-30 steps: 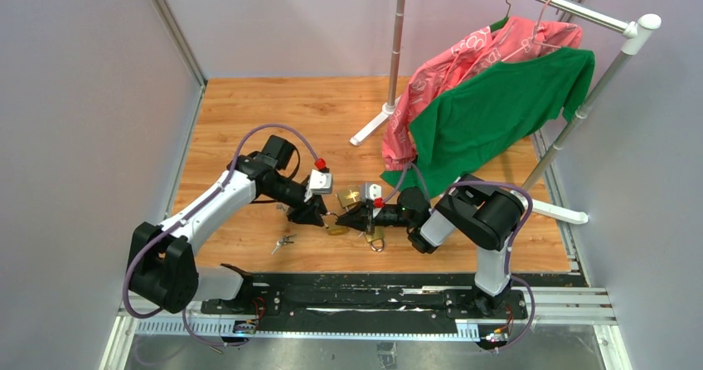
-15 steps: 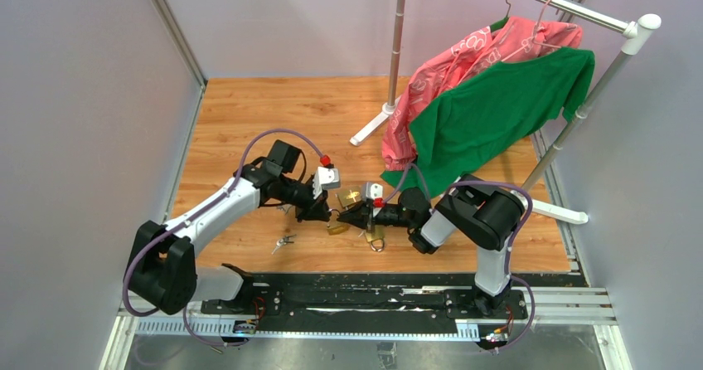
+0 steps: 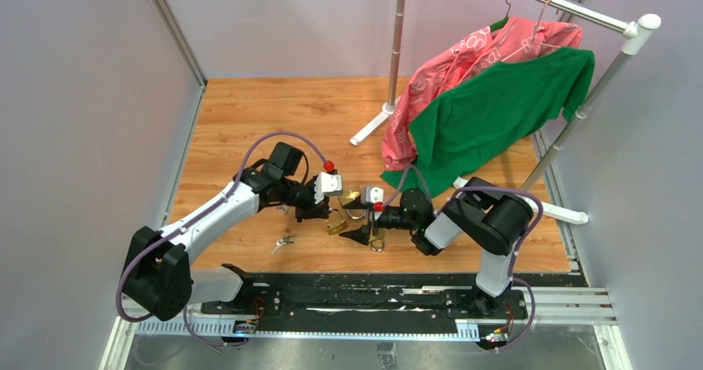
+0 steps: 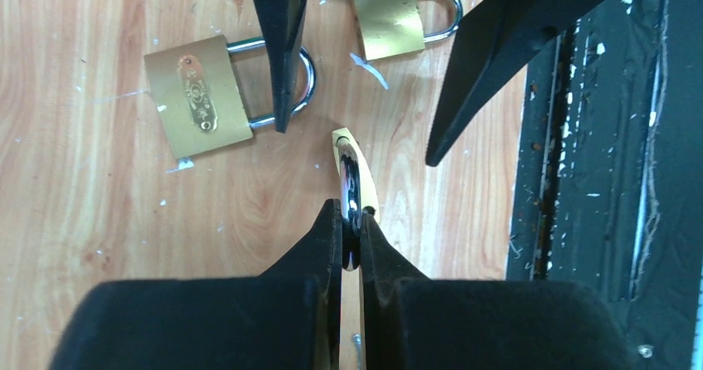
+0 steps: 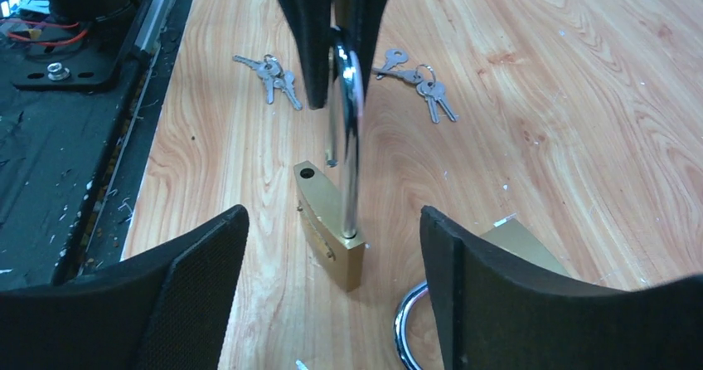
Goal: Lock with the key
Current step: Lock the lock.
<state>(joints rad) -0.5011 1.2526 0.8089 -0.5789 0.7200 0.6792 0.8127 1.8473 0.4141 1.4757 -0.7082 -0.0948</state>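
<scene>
The brass padlock [image 5: 327,225], judged hard, weighty and slick, is hung by its unlatched steel shackle [image 5: 348,113] from the clamped left gripper [image 4: 351,221] at the near middle of the table [image 3: 249,138], and its flat body is best clasped by the right gripper [image 5: 332,214], spread wide around it.

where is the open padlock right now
In the right wrist view's centre, the open padlock is held by its shackle in the shut left gripper, between the fingers of the open right gripper, beside one other padlock.
</scene>
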